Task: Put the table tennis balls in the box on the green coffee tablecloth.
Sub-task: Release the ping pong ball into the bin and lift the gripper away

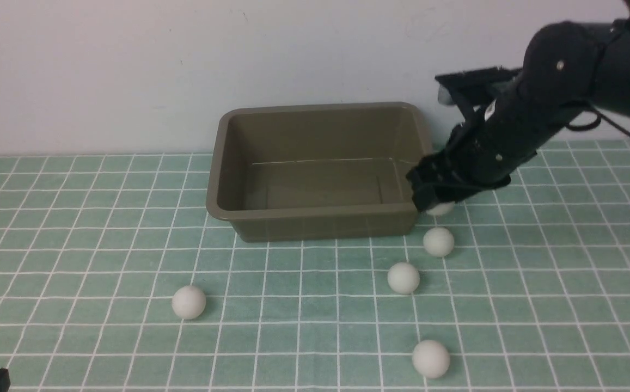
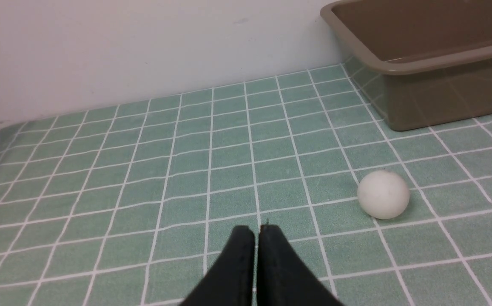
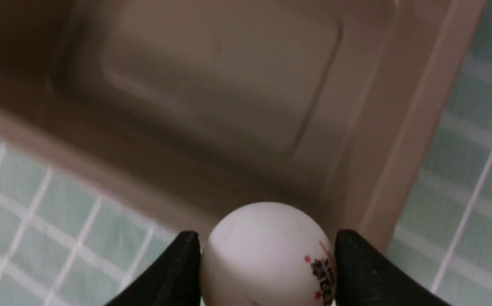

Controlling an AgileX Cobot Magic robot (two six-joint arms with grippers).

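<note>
Ball [image 3: 267, 255] in right tool [image 3: 268, 237], black print unreadable, red stars; box [image 3: 407, 140] alongside

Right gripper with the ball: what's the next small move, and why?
Probably carry the ball over the rim to above the box floor before opening. The right gripper holds it by the box's near right corner, not over the inside, which holds no balls.

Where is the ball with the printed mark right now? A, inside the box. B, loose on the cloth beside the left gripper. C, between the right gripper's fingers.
C: the right wrist view shows the marked ball gripped between the right gripper's fingers, just outside the corner of the box, which holds nothing.
</note>
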